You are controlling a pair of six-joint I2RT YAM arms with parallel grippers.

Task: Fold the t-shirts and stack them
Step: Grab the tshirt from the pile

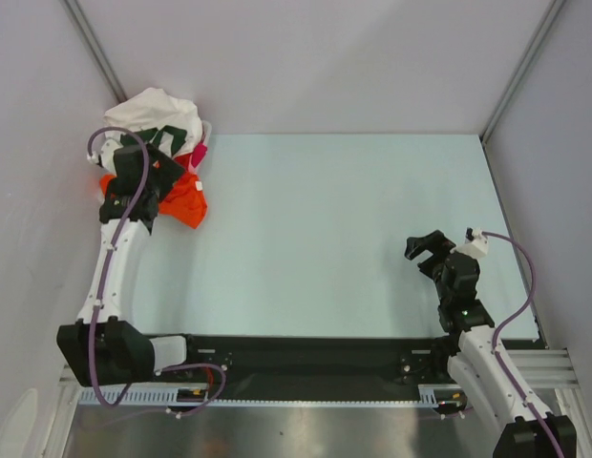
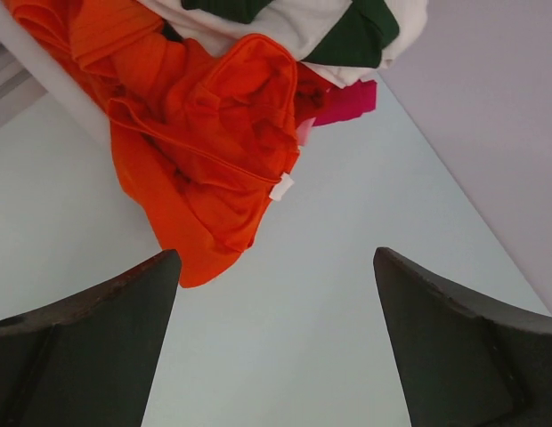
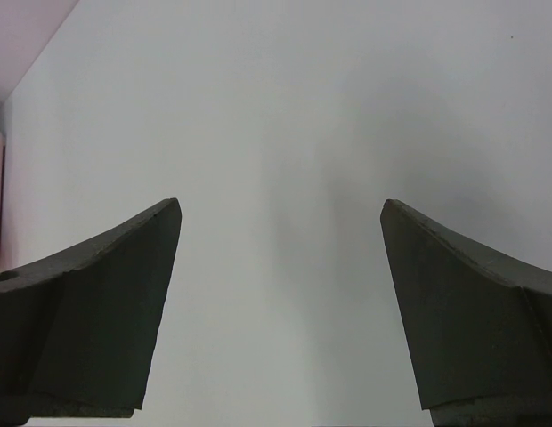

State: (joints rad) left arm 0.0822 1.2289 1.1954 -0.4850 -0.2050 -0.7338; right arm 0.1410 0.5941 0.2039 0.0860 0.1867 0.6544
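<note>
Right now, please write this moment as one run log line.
left gripper: open, facing orange t-shirt | right gripper: open, over table | t-shirts: heaped, unfolded

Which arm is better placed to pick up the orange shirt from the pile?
Left. The left gripper, open, hangs close to the orange shirt, at the pile in the far left corner. The right gripper, also open, is over the table on the other side, far from every shirt.

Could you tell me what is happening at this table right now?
The open left pincer hovers at a crumpled bright orange fabric t-shirt in a heap of white, dark green and pink shirts in the far left corner of the pale table. The open right pincer holds nothing. Nothing is folded yet.
</note>
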